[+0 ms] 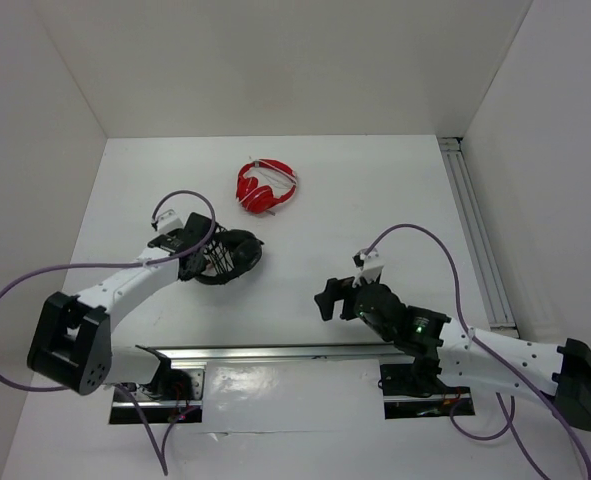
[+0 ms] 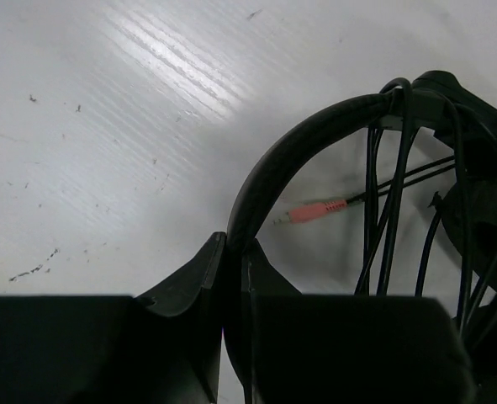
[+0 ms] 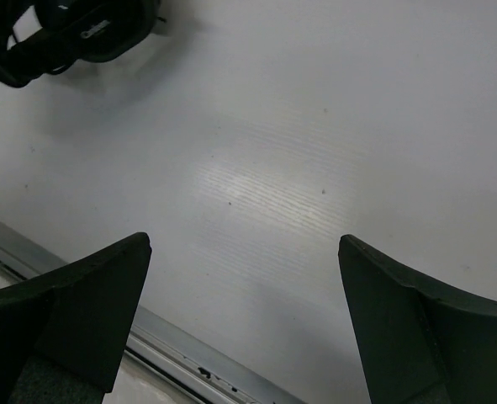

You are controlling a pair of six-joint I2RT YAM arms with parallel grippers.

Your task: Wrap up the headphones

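Note:
The black headphones (image 1: 232,256) lie on the white table left of centre, with the cable wound in several loops across the headband. In the left wrist view the headband (image 2: 315,135) arcs up from my jaws, cable strands (image 2: 388,219) hang over it and a pink plug (image 2: 319,210) lies beneath. My left gripper (image 1: 189,255) is shut on the headband (image 2: 235,252). My right gripper (image 1: 324,299) is open and empty above bare table (image 3: 244,252), well right of the headphones. An earcup shows at the top left of the right wrist view (image 3: 80,34).
Smaller red headphones (image 1: 266,186) lie farther back near the table's middle. An aluminium rail (image 1: 295,354) runs along the near edge and shows in the right wrist view (image 3: 198,362). Another rail (image 1: 475,230) runs along the right wall. White walls enclose the table.

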